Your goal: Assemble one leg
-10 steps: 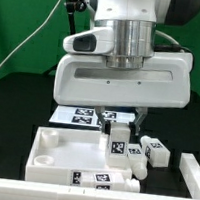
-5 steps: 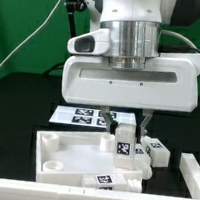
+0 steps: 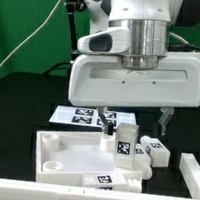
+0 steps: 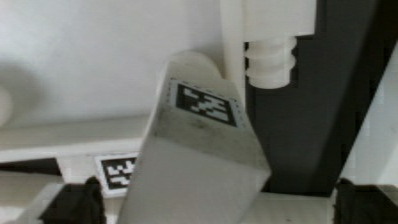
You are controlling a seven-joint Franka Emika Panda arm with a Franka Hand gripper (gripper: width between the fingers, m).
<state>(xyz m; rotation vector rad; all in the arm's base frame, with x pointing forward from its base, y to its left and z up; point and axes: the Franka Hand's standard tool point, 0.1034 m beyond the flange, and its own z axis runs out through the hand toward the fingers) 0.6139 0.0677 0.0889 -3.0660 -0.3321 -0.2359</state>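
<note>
Leg (image 3: 124, 141): white post, upright on the panel's (image 3: 62, 149) corner nearest the exterior view's right, with its tag facing the camera.

Gripper (image 3: 136, 119): directly above the leg. Jaws spread wide; the dark fingers (image 3: 166, 118) stand clear on either side, pinching nothing and touching nothing.

Other legs (image 3: 154, 149): lying on the black bench (image 3: 17, 104) just beside the panel, toward the exterior view's right.

Marker board (image 3: 78, 116): flat on the bench behind the panel.

Both views: the finger spread and parts of the other legs. Exterior view only: the whole panel outline.

Wrist view only: the leg (image 4: 199, 150) close up and slanted in frame, tag sharp. A narrow white round end shows just beside its top; it is part of another leg.
</note>
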